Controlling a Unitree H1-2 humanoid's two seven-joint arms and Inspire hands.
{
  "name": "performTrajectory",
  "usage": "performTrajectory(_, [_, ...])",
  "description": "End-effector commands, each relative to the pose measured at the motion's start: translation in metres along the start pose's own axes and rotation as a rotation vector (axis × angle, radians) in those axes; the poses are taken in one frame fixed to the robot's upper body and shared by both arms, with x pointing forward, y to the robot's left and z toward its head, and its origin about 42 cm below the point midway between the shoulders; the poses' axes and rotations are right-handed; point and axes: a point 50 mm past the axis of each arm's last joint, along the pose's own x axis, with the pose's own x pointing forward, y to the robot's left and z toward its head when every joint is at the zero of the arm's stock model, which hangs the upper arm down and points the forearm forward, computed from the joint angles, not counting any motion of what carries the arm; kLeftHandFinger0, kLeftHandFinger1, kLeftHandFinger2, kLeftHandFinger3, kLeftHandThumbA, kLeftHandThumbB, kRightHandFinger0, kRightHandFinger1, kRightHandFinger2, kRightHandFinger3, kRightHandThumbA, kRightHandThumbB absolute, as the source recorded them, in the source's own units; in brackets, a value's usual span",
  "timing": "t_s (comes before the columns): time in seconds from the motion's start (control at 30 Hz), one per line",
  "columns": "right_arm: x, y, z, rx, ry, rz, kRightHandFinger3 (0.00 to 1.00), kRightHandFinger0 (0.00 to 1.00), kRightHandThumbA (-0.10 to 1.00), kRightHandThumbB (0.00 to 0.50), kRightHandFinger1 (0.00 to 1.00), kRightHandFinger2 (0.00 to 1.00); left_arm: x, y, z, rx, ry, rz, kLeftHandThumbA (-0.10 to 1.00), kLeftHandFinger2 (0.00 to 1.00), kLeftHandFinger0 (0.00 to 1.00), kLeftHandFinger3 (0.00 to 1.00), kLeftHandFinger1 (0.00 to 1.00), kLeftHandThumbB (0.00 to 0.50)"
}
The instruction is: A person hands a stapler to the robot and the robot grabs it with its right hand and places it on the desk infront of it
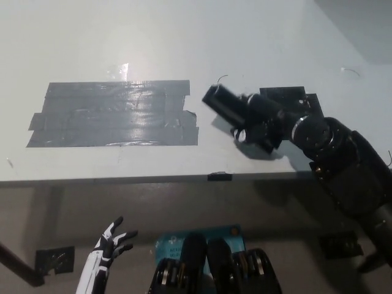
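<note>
The black right hand (pixel 260 122) is wrapped around the stapler (pixel 226 104), just right of the grey tape patch (pixel 113 114) above the bench (pixel 153 43), so only setting down remains, while the white left hand (pixel 110 245) hangs spread below.

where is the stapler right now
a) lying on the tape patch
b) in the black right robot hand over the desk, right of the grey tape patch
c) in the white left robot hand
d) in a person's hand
b: the black right robot hand grips the stapler above the desk, beside the grey tape patch.
</note>
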Motion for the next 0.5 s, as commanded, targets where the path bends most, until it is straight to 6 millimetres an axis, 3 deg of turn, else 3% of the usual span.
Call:
performTrajectory(0.0, [-0.006,-0.019,0.010,-0.040,-0.013,0.049,0.86,0.16,-0.07,0.150,0.60,0.85,0.007,0.003,0.009,0.004,-0.045,-0.017,1.00,0.75,0.82,0.93,0.87,0.410])
performTrajectory(0.13, [-0.003,-0.017,0.011,-0.036,-0.009,0.072,0.92,0.17,-0.03,0.142,0.61,0.87,0.009,0.003,0.009,-0.005,-0.050,-0.020,1.00,0.72,0.79,0.89,0.84,0.399])
performTrajectory(0.23, [-0.002,-0.017,0.012,-0.019,-0.011,0.078,0.90,0.16,0.18,0.154,0.61,0.88,0.010,0.002,0.010,-0.007,-0.053,-0.023,1.00,0.70,0.77,0.87,0.82,0.400])
performTrajectory(0.27, [-0.002,-0.017,0.014,-0.012,-0.017,0.084,1.00,0.44,0.38,0.221,0.87,1.00,0.011,0.002,0.011,-0.011,-0.054,-0.024,1.00,0.69,0.76,0.86,0.80,0.401])
performTrajectory(0.3, [-0.002,-0.017,0.015,-0.012,-0.020,0.085,1.00,0.44,0.38,0.221,0.87,1.00,0.011,0.002,0.011,-0.013,-0.054,-0.024,1.00,0.69,0.76,0.86,0.80,0.401])
performTrajectory(0.33, [-0.003,-0.017,0.018,0.005,-0.035,0.088,1.00,0.33,0.55,0.258,0.73,1.00,0.012,0.002,0.010,-0.012,-0.057,-0.026,1.00,0.68,0.75,0.85,0.79,0.394])
performTrajectory(0.37, [-0.004,-0.018,0.021,0.035,-0.058,0.090,1.00,0.40,0.56,0.292,0.83,1.00,0.013,0.003,0.011,-0.007,-0.063,-0.029,1.00,0.67,0.75,0.84,0.79,0.389])
performTrajectory(0.4, [-0.004,-0.018,0.021,0.046,-0.065,0.090,1.00,0.39,0.57,0.295,0.81,1.00,0.013,0.003,0.011,-0.006,-0.065,-0.029,1.00,0.67,0.75,0.84,0.79,0.389])
performTrajectory(0.43, [-0.006,-0.018,0.023,0.070,-0.082,0.088,1.00,0.74,0.61,0.329,1.00,1.00,0.014,0.003,0.011,-0.002,-0.063,-0.030,1.00,0.66,0.75,0.83,0.78,0.391])
performTrajectory(0.47, [-0.007,-0.018,0.023,0.090,-0.095,0.085,1.00,0.74,0.61,0.329,1.00,1.00,0.014,0.003,0.011,0.003,-0.063,-0.030,1.00,0.66,0.75,0.83,0.78,0.391])
